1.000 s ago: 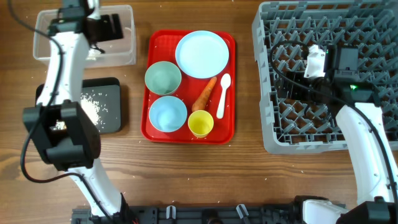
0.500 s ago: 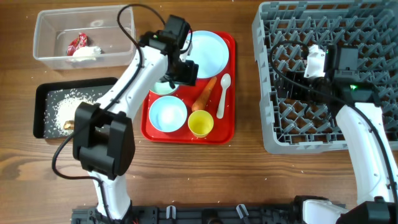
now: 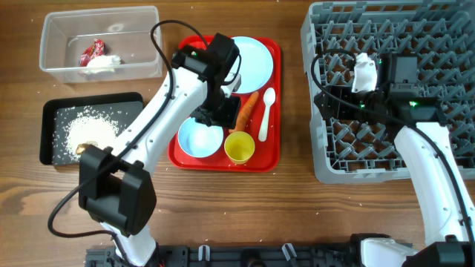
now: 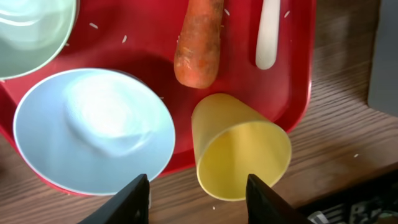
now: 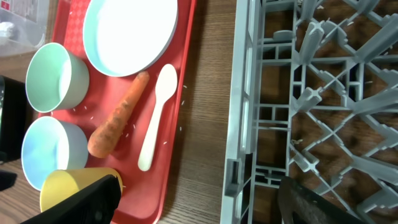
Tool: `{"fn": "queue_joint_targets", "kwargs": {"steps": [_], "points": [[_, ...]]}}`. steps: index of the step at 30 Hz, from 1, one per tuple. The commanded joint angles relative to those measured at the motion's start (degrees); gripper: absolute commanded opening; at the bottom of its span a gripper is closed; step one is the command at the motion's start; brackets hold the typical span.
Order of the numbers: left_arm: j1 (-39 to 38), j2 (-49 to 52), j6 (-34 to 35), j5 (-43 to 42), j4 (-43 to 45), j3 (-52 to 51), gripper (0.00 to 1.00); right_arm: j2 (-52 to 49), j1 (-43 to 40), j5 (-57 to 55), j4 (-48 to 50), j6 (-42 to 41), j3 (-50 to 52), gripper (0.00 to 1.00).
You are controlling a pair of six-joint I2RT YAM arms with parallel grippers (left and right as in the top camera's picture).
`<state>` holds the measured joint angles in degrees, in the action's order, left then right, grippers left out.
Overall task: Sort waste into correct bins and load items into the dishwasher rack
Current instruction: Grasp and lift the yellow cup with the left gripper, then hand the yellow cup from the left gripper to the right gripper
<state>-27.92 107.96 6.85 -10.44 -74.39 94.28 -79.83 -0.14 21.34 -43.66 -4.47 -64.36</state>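
Left gripper (image 4: 198, 186) spread, empty; yellow cup (image 4: 239, 146) just ahead between its fingers, carrot (image 4: 199, 43) beyond: likely lining up a pick.

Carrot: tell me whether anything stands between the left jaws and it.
In the left wrist view the yellow cup sits just ahead of the left gripper, jaws open, between it and the thick end of the carrot. The blue bowl sits beside that line, not on it. Nothing covers the carrot.

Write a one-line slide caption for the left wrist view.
Open left gripper hovers over a red tray holding a yellow cup, carrot, blue bowl and white spoon.
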Motion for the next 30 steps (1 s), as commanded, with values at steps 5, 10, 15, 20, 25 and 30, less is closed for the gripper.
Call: {"fn": "queue_joint_targets", "kwargs": {"steps": [5,10,15,20,25,30], "points": [[-3.15,-0.15,-2.08,-0.5,8.07,-12.04,0.44,-0.59,0.13,-0.96,-0.11,-0.17,-1.16,0.84],[-3.96,0.0,-1.9,-0.66,11.69,-14.21,0.23,-0.59,0.13,-0.96,-0.07,-0.17,-1.16,0.84],[-3.65,-0.66,-1.95,-2.36,12.02,-13.25,0.04,-0.59,0.13,1.79,-0.07,-0.68,-1.16,0.84],[7.15,-8.52,-4.79,-27.87,17.84,-8.7,0.04,-0.52,0.13,21.64,3.91,-0.15,-1.16,0.85],[18.51,-8.63,-5.11,-61.05,31.56,-8.72,0.04,-0.66,0.13,37.53,16.74,-0.72,-1.14,0.91],[18.67,-8.61,-5.14,-67.08,38.66,-8.72,0.04,-4.13,1.14,55.08,30.47,-2.19,-0.81,0.94]]}}
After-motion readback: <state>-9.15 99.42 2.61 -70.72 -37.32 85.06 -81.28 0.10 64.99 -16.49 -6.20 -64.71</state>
